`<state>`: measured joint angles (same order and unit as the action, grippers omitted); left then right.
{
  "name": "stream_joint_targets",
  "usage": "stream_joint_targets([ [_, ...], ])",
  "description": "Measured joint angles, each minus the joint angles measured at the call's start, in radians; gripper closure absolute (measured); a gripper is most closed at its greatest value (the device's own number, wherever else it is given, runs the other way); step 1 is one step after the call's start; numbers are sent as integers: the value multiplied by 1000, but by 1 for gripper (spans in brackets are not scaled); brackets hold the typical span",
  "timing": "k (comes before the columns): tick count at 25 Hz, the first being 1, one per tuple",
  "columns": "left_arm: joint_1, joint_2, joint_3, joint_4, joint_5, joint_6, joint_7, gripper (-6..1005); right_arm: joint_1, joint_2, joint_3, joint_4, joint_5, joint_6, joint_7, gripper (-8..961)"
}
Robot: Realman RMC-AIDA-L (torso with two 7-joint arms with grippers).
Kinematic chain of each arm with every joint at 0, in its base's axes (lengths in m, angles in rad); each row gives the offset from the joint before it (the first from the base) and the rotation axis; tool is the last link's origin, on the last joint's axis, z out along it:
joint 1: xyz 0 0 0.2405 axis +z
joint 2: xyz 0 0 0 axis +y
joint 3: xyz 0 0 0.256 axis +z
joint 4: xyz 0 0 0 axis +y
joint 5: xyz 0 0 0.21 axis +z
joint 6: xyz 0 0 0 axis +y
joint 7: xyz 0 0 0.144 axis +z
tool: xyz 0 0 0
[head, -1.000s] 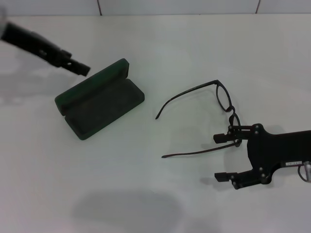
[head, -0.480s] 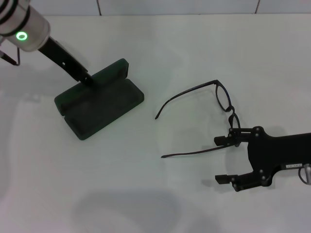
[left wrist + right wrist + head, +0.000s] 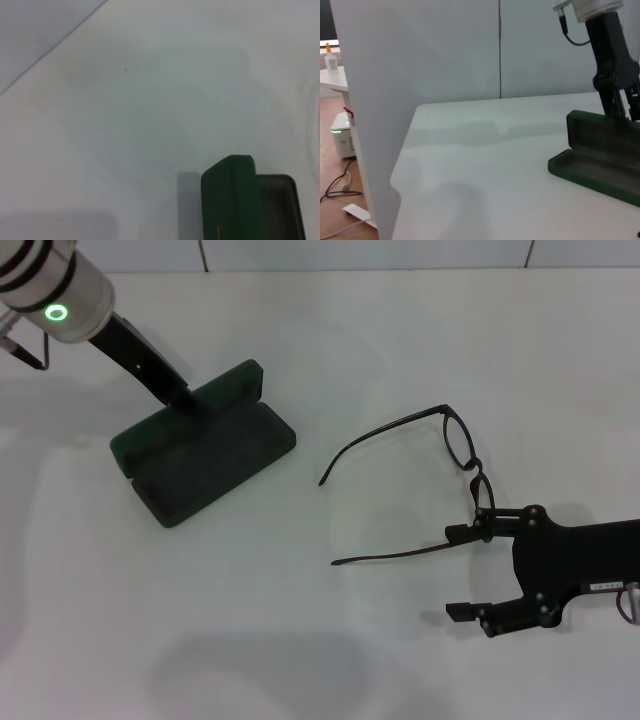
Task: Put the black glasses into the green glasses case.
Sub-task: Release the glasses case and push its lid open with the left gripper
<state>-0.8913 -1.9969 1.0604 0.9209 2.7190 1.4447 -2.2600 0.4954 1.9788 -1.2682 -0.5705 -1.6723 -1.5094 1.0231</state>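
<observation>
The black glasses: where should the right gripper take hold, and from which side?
Probably at the near hinge corner, where the near temple arm meets the front of the black glasses. The glasses lie unfolded on the table, arms pointing toward the green case. The open right gripper already sits at that end, so come from the robot's right.

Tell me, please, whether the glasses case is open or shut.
Open: the green glasses case has its lid raised behind the base, exposing the dark, empty lining.
</observation>
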Motion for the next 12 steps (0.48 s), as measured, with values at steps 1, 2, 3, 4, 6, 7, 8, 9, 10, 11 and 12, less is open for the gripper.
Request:
stream_joint_targets([
  [1,6,-1,2,12,0,0,2,273,0,0,0,0,0,1,0,131],
  [2,9,-2,10,16,0,0,4,282,0,0,-1,0,0,3,0,131],
  [3,10,-3,18,18,1,0,6,291,0,0,-1,0,0,4,0,131],
  [4,10,-3,25,17,2,0,7,300,0,0,-1,0,-2,5,0,131],
  [6,11,-4,33,16,3,0,8,411,0,1,1,0,-6,7,0,130],
  [7,11,-5,33,15,3,0,9,466,0,1,2,0,-8,8,0,130],
  [8,11,-5,34,15,3,0,10,522,0,2,2,0,-8,10,0,130],
  [9,11,-6,34,15,2,1,11,577,0,3,1,0,-8,12,0,130],
  [10,11,-6,34,15,2,1,12,610,0,3,0,0,-8,15,0,130],
  [11,11,-6,34,15,2,2,12,644,0,3,-1,0,-9,16,0,130],
  [12,11,-6,35,15,2,2,13,677,0,3,-1,0,-9,17,0,130],
])
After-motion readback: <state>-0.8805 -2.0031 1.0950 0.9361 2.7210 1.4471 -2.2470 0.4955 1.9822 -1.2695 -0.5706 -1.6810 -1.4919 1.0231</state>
